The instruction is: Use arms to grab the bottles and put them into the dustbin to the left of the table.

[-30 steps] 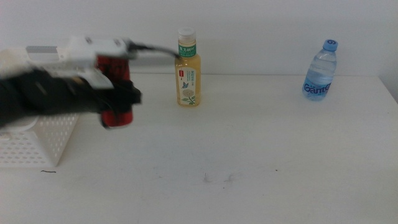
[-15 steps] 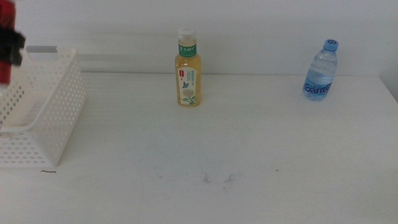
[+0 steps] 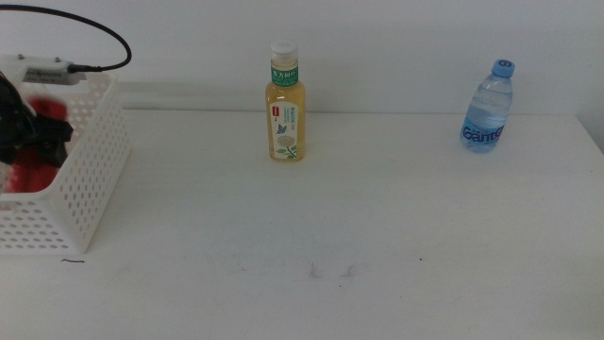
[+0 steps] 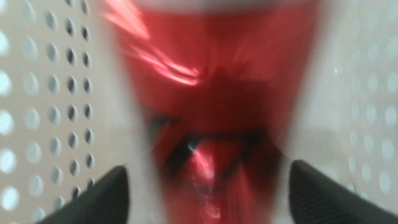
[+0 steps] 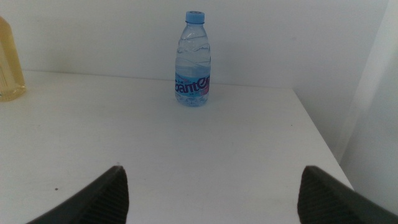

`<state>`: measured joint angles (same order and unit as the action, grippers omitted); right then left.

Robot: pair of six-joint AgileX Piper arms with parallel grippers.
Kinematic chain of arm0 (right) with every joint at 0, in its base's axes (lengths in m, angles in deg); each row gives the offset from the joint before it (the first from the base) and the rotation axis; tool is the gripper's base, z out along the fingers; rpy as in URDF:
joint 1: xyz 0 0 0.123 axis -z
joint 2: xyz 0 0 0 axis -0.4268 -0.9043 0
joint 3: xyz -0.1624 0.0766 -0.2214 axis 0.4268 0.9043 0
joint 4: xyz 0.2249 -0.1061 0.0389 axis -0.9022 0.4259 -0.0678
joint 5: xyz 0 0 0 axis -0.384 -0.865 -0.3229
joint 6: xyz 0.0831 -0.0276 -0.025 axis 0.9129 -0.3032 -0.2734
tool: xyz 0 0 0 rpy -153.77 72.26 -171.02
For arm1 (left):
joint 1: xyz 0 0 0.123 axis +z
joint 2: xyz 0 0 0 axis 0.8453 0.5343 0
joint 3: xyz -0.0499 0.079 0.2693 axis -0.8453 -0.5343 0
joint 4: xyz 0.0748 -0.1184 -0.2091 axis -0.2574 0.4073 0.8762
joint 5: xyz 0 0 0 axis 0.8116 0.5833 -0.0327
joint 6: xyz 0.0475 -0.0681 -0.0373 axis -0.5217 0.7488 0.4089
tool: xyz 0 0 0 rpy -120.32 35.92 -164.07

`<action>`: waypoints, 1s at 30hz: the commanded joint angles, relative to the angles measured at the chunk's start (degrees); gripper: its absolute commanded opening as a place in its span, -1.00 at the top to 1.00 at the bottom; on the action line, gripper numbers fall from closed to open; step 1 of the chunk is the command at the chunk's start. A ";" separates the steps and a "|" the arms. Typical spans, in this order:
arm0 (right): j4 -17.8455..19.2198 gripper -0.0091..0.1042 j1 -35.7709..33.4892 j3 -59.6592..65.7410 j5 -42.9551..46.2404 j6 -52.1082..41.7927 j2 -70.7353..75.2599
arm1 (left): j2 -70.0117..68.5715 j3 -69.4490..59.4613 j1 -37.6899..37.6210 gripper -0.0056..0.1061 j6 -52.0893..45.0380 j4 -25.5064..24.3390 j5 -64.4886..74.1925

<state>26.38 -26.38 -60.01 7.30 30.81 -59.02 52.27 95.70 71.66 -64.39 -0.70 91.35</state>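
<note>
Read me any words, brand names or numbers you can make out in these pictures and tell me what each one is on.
"Ganten", roughly: dark blue letters on the blue label of the water bottle, partly curved out of sight.
Tea bottle: its green neck band and small red patch carry print too small to read.
Red can, in the dustbin before the left gripper: too blurred to read.

My left gripper [image 3: 38, 137] is letting go of the can [image 3: 33, 161] inside the dustbin [image 3: 90, 179] at the table's [image 3: 330, 217] left edge, tea bottle [image 3: 285, 104] mid-back, water bottle [image 3: 488, 109] far right.
</note>
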 commanded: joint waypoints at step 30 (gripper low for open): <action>0.36 -0.54 0.45 0.17 0.28 -0.10 0.28 | -61.40 -53.75 -33.47 -0.78 44.92 -31.85 -38.93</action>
<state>26.38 -26.38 -60.01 7.30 30.81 -59.02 -8.15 44.63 38.99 -21.49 -30.16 57.19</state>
